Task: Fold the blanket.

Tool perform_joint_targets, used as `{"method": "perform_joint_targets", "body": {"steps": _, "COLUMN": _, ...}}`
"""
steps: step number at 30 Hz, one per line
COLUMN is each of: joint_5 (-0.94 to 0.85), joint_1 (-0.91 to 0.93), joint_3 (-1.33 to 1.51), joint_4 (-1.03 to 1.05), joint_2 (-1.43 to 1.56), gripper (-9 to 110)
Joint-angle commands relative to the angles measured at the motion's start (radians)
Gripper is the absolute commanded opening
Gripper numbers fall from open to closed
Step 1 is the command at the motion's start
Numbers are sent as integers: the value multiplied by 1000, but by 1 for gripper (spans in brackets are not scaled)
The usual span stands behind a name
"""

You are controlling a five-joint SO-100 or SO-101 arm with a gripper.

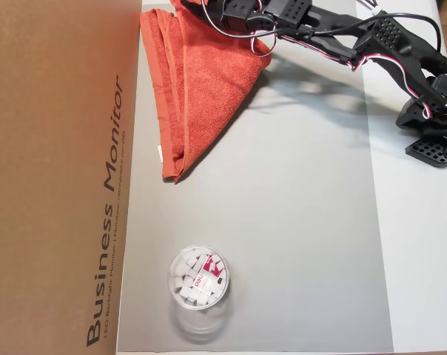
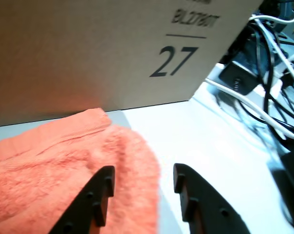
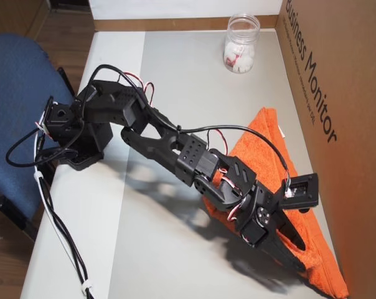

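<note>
Gripper (image 2: 143,178) partly open, hovering over blanket (image 1: 201,89) bunched beside cardboard box (image 1: 53,170) on table (image 1: 283,222). Soft, floppy terry, probably best pinched at hemmed corner.

Cardboard box (image 1: 57,177) is walling off the whole side beside the blanket (image 1: 201,89), no passage there. Grey mat (image 1: 297,222) is lying bare between blanket and plastic jar (image 1: 199,278), leaving wide room. In the wrist view, cables (image 2: 264,97) are cluttering the right side past the open gripper (image 2: 143,179).
</note>
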Motion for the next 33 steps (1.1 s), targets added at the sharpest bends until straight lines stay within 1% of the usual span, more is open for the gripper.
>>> {"method": "perform_joint_targets", "body": {"steps": 1, "joint_5": 9, "joint_1": 17, "joint_3": 32, "joint_4": 44, "joint_2": 167, "gripper": 11}}
{"method": "perform_joint_targets", "body": {"steps": 5, "joint_5": 46, "joint_1": 26, "joint_3": 121, "joint_4": 123, "joint_2": 278, "gripper": 11}}
{"method": "perform_joint_targets", "body": {"steps": 13, "joint_5": 304, "joint_1": 43, "joint_3": 278, "joint_4": 311, "joint_2": 486, "gripper": 11}}
{"method": "perform_joint_targets", "body": {"steps": 19, "joint_5": 548, "joint_1": 61, "joint_3": 393, "joint_4": 506, "joint_2": 591, "gripper": 11}}
{"method": "perform_joint_targets", "body": {"steps": 21, "joint_5": 601, "joint_1": 60, "joint_3": 434, "joint_4": 565, "joint_2": 617, "gripper": 11}}
{"method": "perform_joint_targets", "body": {"steps": 23, "joint_5": 623, "joint_1": 52, "joint_3": 472, "joint_4": 600, "joint_2": 637, "gripper": 11}}
{"method": "perform_joint_targets", "body": {"steps": 26, "joint_5": 627, "joint_1": 43, "joint_3": 522, "joint_4": 597, "joint_2": 653, "gripper": 11}}
{"method": "perform_joint_targets", "body": {"steps": 33, "joint_5": 632, "joint_1": -18, "joint_3": 535, "joint_4": 606, "joint_2": 658, "gripper": 12}}
